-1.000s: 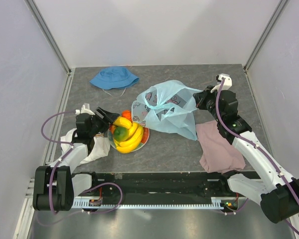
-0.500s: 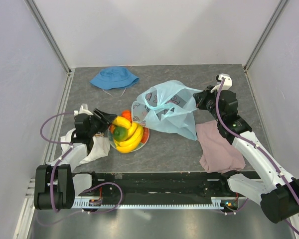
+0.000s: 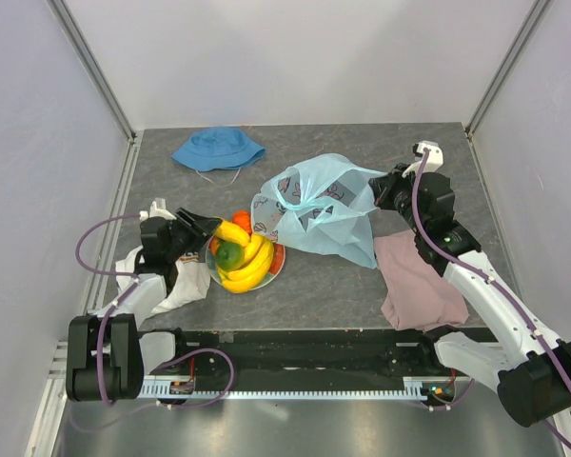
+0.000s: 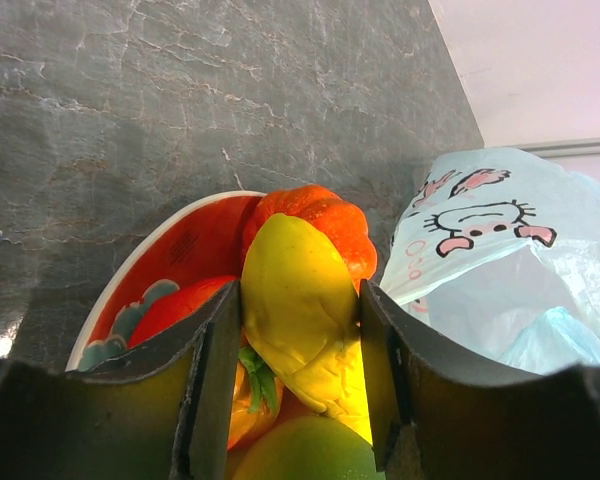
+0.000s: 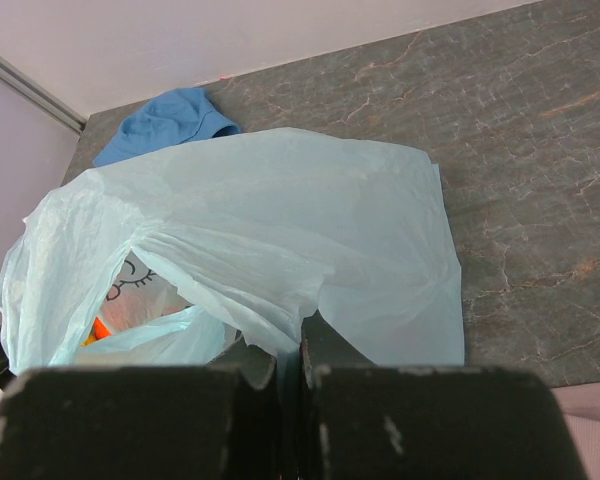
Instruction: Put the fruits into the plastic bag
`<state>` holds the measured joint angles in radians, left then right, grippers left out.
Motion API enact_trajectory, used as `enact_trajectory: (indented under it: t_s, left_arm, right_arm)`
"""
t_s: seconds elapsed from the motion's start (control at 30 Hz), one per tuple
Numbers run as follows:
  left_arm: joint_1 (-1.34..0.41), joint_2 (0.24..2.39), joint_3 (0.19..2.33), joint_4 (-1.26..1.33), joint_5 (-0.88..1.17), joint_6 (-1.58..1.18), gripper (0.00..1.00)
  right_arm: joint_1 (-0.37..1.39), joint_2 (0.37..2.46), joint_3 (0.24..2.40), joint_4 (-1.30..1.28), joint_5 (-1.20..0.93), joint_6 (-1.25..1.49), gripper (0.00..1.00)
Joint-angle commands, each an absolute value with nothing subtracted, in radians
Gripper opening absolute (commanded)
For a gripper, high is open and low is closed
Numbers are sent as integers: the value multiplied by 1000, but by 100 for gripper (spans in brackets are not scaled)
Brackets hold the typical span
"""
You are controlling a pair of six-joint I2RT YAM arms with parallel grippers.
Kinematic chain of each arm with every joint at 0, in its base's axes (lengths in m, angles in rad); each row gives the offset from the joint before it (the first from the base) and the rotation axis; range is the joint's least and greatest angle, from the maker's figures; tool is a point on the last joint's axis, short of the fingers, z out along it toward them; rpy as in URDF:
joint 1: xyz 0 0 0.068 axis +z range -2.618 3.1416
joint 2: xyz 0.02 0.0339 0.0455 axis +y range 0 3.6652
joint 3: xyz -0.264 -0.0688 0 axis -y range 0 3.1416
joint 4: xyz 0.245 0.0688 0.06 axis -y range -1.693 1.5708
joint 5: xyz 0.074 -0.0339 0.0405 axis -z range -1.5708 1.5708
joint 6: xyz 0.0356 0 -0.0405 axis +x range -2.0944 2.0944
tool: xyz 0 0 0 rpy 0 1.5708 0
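A bunch of yellow bananas (image 3: 249,257), a round green fruit (image 3: 229,254) and orange-red fruits (image 3: 241,220) are piled on a red-rimmed plate (image 3: 279,259). My left gripper (image 3: 202,228) reaches into the pile from the left. In its wrist view the fingers press both sides of a thick yellow fruit beside the bananas, so the left gripper (image 4: 300,292) is shut on that fruit. The green fruit (image 4: 300,450) lies just below and an orange-red fruit (image 4: 325,212) behind. The light-blue plastic bag (image 3: 319,209) lies right of the plate. My right gripper (image 3: 385,187) is shut on its edge (image 5: 280,210), jaws pinched together.
A blue bucket hat (image 3: 217,149) lies at the back left. A pink cloth (image 3: 414,281) is spread under the right arm. A white cloth (image 3: 176,281) lies beneath the left arm. The plate's rim (image 4: 145,270) is close to the left finger.
My left gripper has closed on the thick yellow fruit and has hardly moved. The right arm and the bag have not moved.
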<state>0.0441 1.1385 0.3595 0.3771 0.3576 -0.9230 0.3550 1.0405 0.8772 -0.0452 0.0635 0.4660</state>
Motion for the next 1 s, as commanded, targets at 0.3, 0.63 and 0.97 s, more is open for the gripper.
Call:
enact_trajectory:
  t_s: [0.3, 0.63, 0.97]
  left_arm:
    - [49, 1071, 403, 446, 417, -868, 27]
    - [48, 1026, 449, 416, 402, -830, 26]
    - [-116, 924, 627, 408, 345, -628, 28]
  right_arm:
    - [351, 1020, 874, -23, 60, 460, 0]
    - [353, 1020, 876, -26, 57, 462, 0]
    - [353, 1014, 862, -17, 41, 479, 0]
